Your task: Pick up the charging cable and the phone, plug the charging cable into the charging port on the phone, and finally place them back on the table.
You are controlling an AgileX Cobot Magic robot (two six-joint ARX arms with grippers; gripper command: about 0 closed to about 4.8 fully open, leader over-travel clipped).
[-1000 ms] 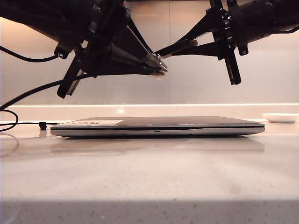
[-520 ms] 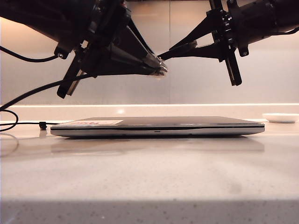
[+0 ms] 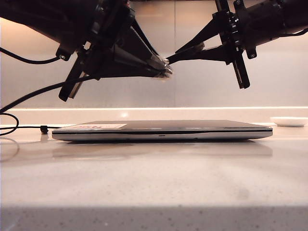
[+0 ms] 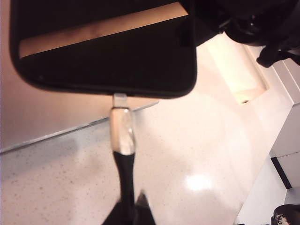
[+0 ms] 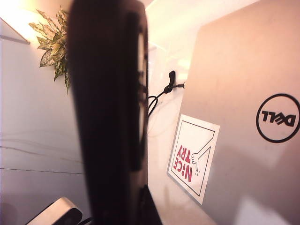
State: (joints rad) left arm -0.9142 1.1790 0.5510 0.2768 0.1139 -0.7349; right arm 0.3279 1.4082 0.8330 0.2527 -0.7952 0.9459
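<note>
Above the laptop (image 3: 161, 130), the right tool (image 3: 179, 52) pinching the phone (image 4: 105, 47) has tilted slightly, the left tool (image 3: 165, 70) pinching the charging cable (image 4: 123, 154).

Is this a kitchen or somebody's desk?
Probably a home or office counter. A pale speckled table meets a plain wall, a closed Dell laptop with a sticker lies on it, and a leafy plant stands nearby.

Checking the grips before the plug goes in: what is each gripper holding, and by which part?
The left gripper pinches the charging cable just behind its plug. The right gripper holds the phone; which part cannot be told.
</note>
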